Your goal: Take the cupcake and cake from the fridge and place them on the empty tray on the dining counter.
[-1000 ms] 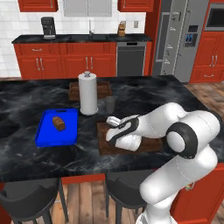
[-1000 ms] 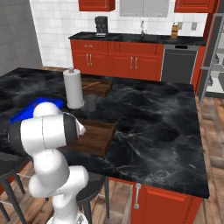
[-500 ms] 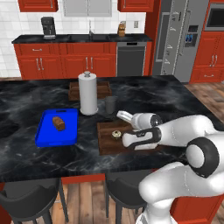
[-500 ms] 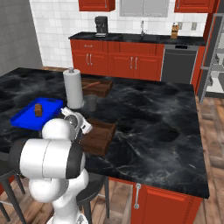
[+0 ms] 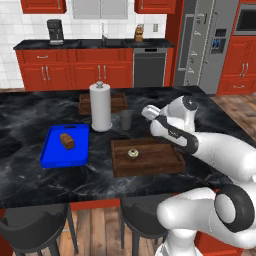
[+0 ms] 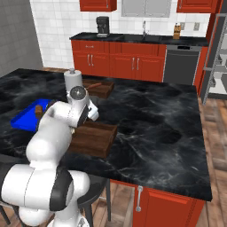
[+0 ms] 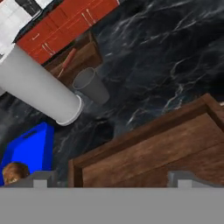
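Note:
The cupcake (image 5: pixel 132 154) sits on the left half of the dark brown empty tray (image 5: pixel 150 159) on the black marble dining counter (image 5: pixel 30 112). My gripper (image 5: pixel 149 113) hangs above the tray's far edge, apart from the cupcake. In the hand view its fingertips (image 7: pixel 41 177) stand wide apart over the tray's corner (image 7: pixel 144 153), open with nothing between them. In the right base view my gripper (image 6: pixel 91 111) is above the tray (image 6: pixel 95 138), and my arm hides the cupcake. The grey fridge (image 5: pixel 205 45) stands at the back right. The cake is out of view.
A blue tray (image 5: pixel 52 150) holding a brown loaf (image 5: pixel 66 141) lies left of the wooden tray. A paper towel roll (image 5: pixel 101 107), a grey cup (image 5: pixel 126 120) and another wooden tray (image 5: pixel 117 101) stand behind. Dark stools (image 5: pixel 35 230) line the near edge.
My hand has risen from low over the wooden tray and swung back toward its far edge. The cupcake stays on the tray, now uncovered.

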Tool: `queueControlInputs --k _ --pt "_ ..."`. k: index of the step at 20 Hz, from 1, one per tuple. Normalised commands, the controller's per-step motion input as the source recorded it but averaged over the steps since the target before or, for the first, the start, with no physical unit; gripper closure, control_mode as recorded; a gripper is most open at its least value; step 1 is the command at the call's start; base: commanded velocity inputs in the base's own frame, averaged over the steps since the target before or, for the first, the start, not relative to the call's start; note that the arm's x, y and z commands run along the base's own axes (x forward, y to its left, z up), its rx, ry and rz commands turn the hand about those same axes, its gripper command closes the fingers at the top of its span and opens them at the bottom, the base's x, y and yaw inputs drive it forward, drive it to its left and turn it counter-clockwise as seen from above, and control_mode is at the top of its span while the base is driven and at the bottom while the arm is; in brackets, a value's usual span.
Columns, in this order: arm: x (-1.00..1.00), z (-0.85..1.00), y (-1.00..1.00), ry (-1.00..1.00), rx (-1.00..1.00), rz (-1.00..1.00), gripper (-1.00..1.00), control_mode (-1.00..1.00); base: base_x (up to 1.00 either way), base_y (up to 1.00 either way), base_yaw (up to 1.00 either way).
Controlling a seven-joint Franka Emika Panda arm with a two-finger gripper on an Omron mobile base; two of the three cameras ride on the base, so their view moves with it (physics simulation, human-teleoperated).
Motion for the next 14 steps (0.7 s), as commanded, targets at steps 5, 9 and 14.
queueControlInputs --k 5,9,14 --pt "-0.39 0.45 -0.11 0.24 -0.03 0.0 -1.0 -1.0 0.0 0.0 0.0" --pt "-0.9 0.0 -0.03 -0.18 0.0 0.0 -1.0 -1.0 0.0 0.0 0.0" --pt "-1.0 0.0 -0.05 -0.3 0.0 0.01 -1.0 -1.0 0.0 0.0 0.0"
